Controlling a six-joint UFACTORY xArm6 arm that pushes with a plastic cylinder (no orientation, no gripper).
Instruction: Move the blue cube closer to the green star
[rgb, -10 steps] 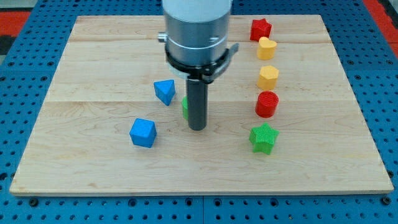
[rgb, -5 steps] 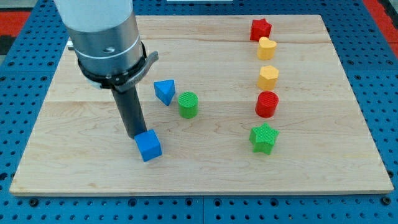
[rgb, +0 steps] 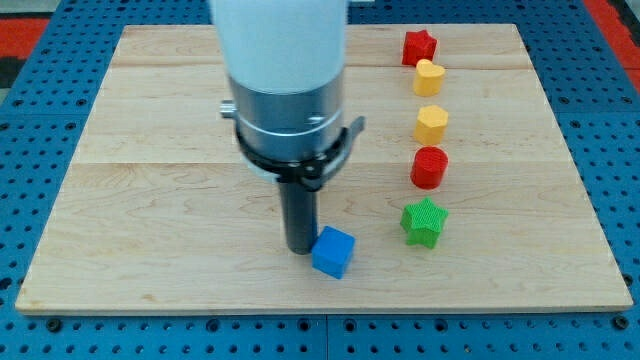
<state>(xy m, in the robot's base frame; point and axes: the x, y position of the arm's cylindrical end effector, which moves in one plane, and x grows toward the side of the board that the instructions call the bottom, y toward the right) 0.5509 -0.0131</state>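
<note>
The blue cube lies near the view's bottom centre of the wooden board. My tip rests against the cube's left side. The green star sits to the cube's right and slightly higher, with a gap of about one cube width between them. The arm's body hides the blue triangular block and the green cylinder seen earlier.
A column of blocks runs down the view's right: a red star, a yellow heart, a yellow hexagon and a red cylinder just above the green star. The board's bottom edge is near the cube.
My tip swept left to the cube's left side, then pushed the blue cube rightward and a little down, toward the green star. The other blocks on the right have not moved.
</note>
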